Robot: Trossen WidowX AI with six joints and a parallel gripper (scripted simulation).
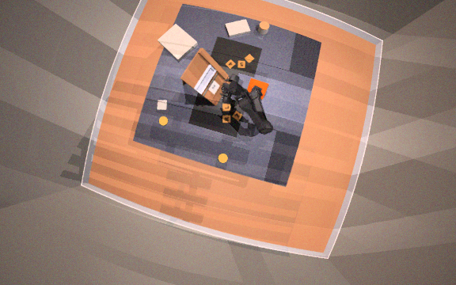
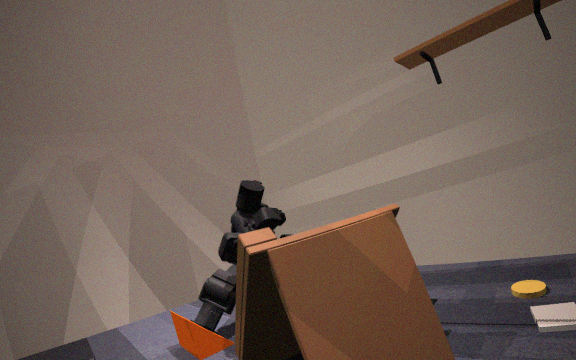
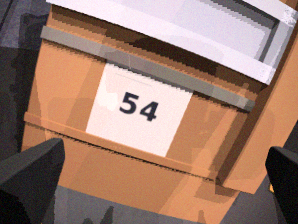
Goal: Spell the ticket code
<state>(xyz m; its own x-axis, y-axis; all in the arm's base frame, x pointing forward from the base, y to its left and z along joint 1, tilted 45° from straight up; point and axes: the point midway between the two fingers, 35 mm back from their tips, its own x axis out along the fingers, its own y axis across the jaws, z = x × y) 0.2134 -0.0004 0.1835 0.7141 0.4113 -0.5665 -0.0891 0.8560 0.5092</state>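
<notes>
The sloped wooden board (image 1: 191, 71) (image 2: 363, 285) bears a pale letter rail (image 1: 205, 79) (image 3: 165, 42); no tile shows in its visible part. The ticket (image 1: 214, 87) (image 3: 135, 127) below it reads "54". My gripper (image 3: 168, 153) is open and empty over the board's lower part, facing the ticket; board and arm hide it in the exterior view. Behind the board lie a tile that looks like a 4 (image 1: 230, 64), a tile that looks like a 5 (image 1: 241, 64) and an unreadable tile (image 1: 249, 58). An L tile (image 1: 226, 107), an R tile (image 1: 226, 119) and another unclear tile (image 1: 237, 115) lie beside the arm.
An orange plate (image 1: 253, 84) (image 2: 195, 337) lies at the arm's base. Around are a large pale block (image 1: 177, 41), another pale block (image 1: 237, 28), a round tan cylinder (image 1: 264, 27), a small white block (image 1: 161, 104) (image 2: 560, 317) and yellow discs (image 1: 163, 120) (image 1: 222, 158). A wall shelf (image 2: 468, 36) hangs high.
</notes>
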